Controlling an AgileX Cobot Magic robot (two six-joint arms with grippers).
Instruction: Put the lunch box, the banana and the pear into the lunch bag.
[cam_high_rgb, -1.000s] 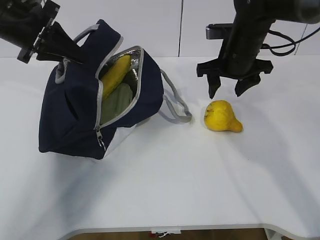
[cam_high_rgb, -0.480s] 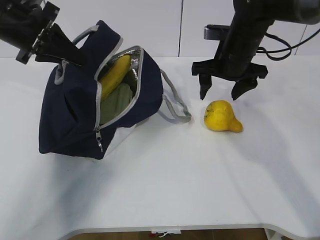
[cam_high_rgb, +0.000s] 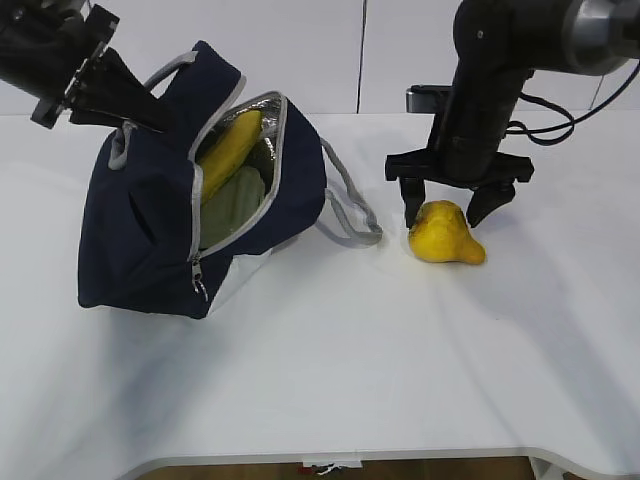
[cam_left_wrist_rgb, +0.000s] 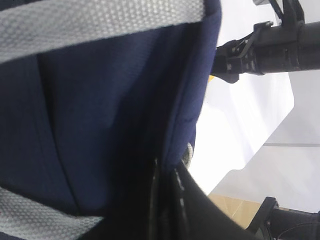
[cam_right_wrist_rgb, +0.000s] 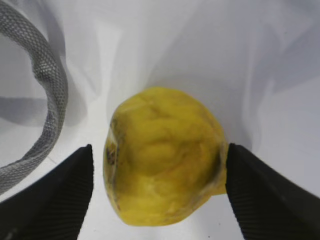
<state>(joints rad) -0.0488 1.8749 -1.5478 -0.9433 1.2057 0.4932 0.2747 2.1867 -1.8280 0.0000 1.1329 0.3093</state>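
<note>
The pear lies on the table, narrow top pointing right, directly beneath the right gripper — jaws spread, straddling it. Farther left, the left gripper, pressed shut, pinches the lunch bag open.

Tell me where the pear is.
In the exterior view the pear lies on the table's right half, right of the lunch bag, between the right end effector's open fingers.
</note>
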